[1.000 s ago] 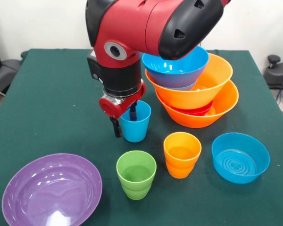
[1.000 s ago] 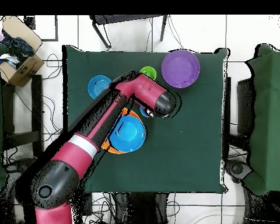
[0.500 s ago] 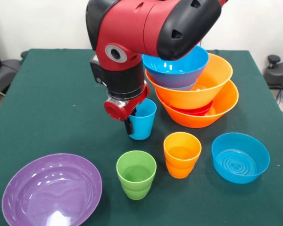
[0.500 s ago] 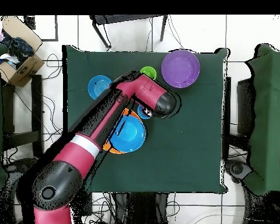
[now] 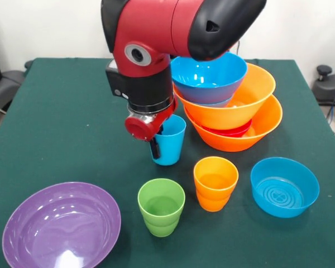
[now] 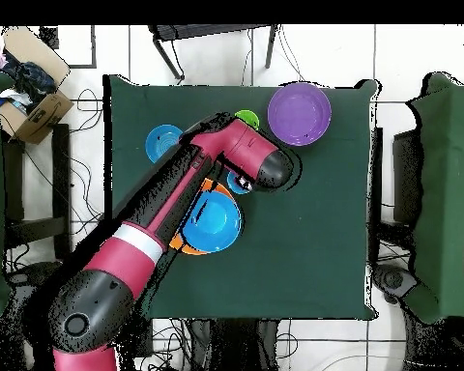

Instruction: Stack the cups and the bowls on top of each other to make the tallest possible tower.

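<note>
My gripper (image 5: 157,146) is shut on the rim of the blue cup (image 5: 170,142), one finger (image 5: 154,149) outside the wall and the other inside. The cup is upright, just left of the tower (image 5: 234,106); I cannot tell whether its base touches the cloth. The tower has a large orange bowl (image 5: 251,134) as base, then a red bowl (image 5: 231,132), a second orange bowl (image 5: 240,103) and a blue bowl (image 5: 209,75) on top. The green cup (image 5: 161,206), the orange cup (image 5: 215,182), a smaller blue bowl (image 5: 284,186) and the purple bowl (image 5: 61,224) stand apart near the front.
In the overhead view the arm (image 6: 168,227) passes beside the tower's blue bowl (image 6: 215,222) and hides the orange cup. The purple bowl (image 6: 300,113), the green cup (image 6: 246,118) and the loose blue bowl (image 6: 161,143) sit along the front of the table (image 6: 304,251).
My gripper closed on the blue cup and carried it a little to the right in the front view, towards the tower. Nothing else moved.
</note>
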Available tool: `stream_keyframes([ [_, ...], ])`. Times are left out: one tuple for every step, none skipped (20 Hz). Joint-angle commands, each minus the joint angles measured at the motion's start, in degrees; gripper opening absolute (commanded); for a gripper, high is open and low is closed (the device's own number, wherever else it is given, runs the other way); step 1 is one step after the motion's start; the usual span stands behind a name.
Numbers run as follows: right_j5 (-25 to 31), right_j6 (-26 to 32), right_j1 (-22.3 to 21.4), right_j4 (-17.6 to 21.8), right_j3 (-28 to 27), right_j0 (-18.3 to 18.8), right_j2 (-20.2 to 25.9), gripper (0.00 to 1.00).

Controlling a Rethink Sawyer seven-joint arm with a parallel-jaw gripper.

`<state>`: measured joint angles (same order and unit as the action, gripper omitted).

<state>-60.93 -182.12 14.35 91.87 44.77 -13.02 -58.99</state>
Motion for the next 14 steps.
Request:
stream_keyframes([
  [2.1,11.9,-2.3,-0.4,0.8,0.0,6.0,0.00],
  [1.9,12.0,-3.3,0.1,0.9,0.1,5.1,0.00],
  [1.4,11.7,-4.2,0.8,1.0,0.4,4.2,0.00],
  [0.8,11.5,-5.0,1.5,0.9,0.8,3.2,0.00],
  [0.0,11.3,-5.7,2.3,0.8,1.2,2.4,0.00],
  [-0.6,11.0,-6.2,2.9,0.6,1.6,1.6,0.00],
  [-1.1,10.7,-6.7,3.6,0.4,2.0,0.9,0.00],
  [-1.6,10.2,-7.0,4.1,0.1,2.3,0.4,0.00],
  [-2.0,10.3,-7.3,4.9,-0.1,2.5,-0.2,0.00],
  [-2.4,10.3,-7.5,5.6,-0.3,2.6,-0.7,0.00],
  [-2.8,10.4,-7.8,6.4,-0.4,2.8,-1.3,0.00],
  [-3.1,10.6,-8.2,7.0,-0.4,2.9,-1.6,0.00],
  [-3.4,10.7,-8.6,7.7,-0.4,2.9,-2.1,0.00],
  [-3.8,10.6,-8.9,8.3,-0.4,3.0,-2.5,0.00],
])
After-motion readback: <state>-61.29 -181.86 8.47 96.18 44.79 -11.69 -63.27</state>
